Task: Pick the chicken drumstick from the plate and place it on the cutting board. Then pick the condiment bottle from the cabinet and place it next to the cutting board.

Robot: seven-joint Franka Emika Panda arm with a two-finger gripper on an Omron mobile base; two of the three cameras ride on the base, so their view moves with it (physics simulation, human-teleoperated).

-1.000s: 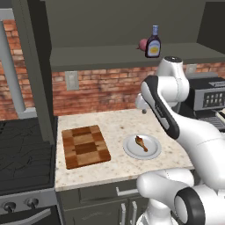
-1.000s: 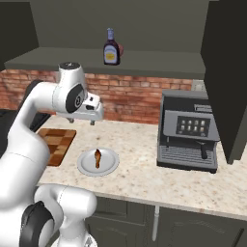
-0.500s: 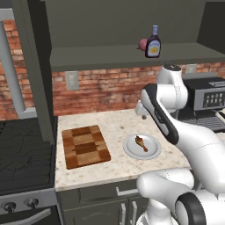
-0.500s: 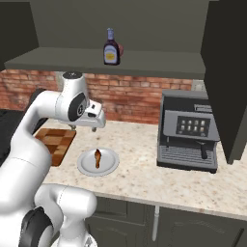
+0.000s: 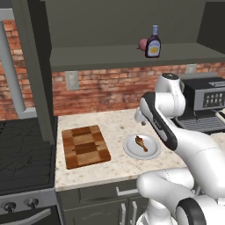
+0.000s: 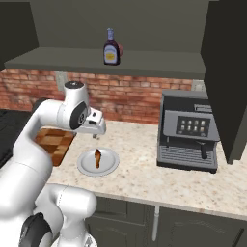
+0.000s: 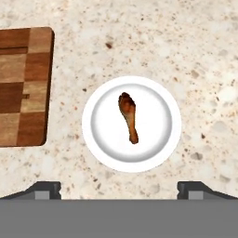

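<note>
Since a second ago the white arm has swung its wrist over toward the plate; drumstick, board and bottle lie as they did. Our gripper [image 6: 95,138] hangs above the round light-grey plate [image 7: 160,97], fingers spread wide, holding nothing.

The small golden-brown chicken drumstick [image 7: 128,116] lies at the plate's centre, meaty end toward 12 o'clock in the hand view, thin bone end toward 5. We judge it light, fairly stiff, likely greasy; the thick end looks the better hold, pinched across its width.

The checkered wooden cutting board [image 7: 23,86] sits at 9 o'clock, apart from the plate, bare counter between. The plate's raised rim could catch a low finger. The black coffee machine [image 6: 189,130] stands well off. The dark brown condiment bottle [image 5: 153,42] stands on the grey-olive cabinet shelf [image 5: 88,57].
</note>
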